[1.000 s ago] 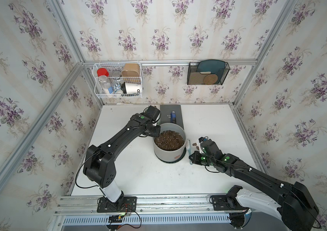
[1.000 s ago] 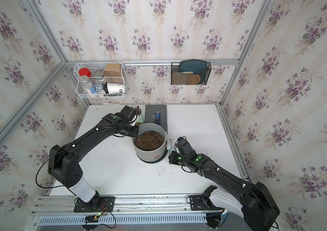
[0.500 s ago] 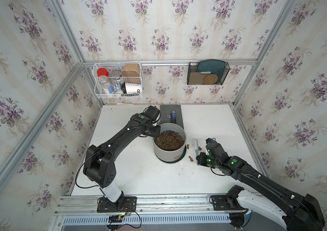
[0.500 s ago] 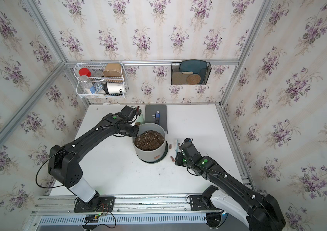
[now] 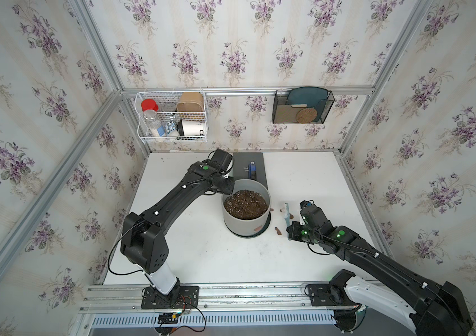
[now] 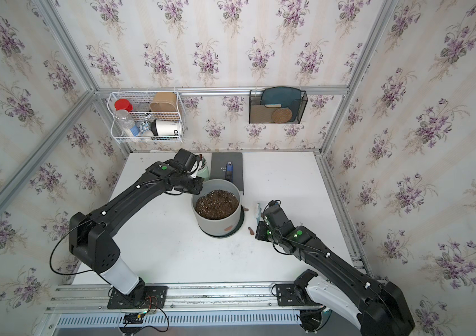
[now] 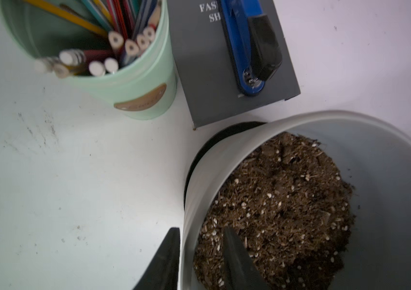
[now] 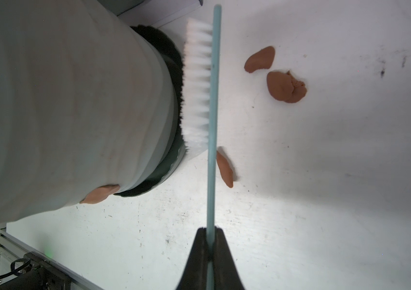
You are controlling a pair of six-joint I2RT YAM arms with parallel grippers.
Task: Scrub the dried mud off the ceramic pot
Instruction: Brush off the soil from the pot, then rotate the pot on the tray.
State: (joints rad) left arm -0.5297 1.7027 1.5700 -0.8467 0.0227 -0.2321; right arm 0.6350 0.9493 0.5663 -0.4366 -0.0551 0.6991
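The ceramic pot (image 5: 245, 224) (image 6: 216, 225) is light grey, full of dark soil, and stands on a black saucer mid-table. One reddish-brown patch of dried mud (image 8: 100, 193) (image 5: 258, 228) clings low on its wall. Loose flakes (image 8: 286, 86) (image 5: 278, 231) lie on the table beside it. My left gripper (image 7: 201, 229) (image 5: 228, 189) is open astride the pot's rim (image 7: 224, 155), one finger outside and one over the soil. My right gripper (image 8: 209, 229) (image 5: 290, 229) is shut on the thin handle of a teal brush (image 8: 198, 85) (image 6: 257, 212). Its white bristles face the pot beside the saucer.
A mint-green pencil cup (image 7: 136, 95) and a grey book (image 7: 212, 88) with a blue stapler (image 7: 249, 45) sit just behind the pot. On the back wall hang a wire basket (image 5: 172, 116) and a black holder (image 5: 302, 106).
The left jaws have parted on the pot's rim. My right gripper has drawn the brush a little to the right, away from the pot's side, and flakes now show on the table.
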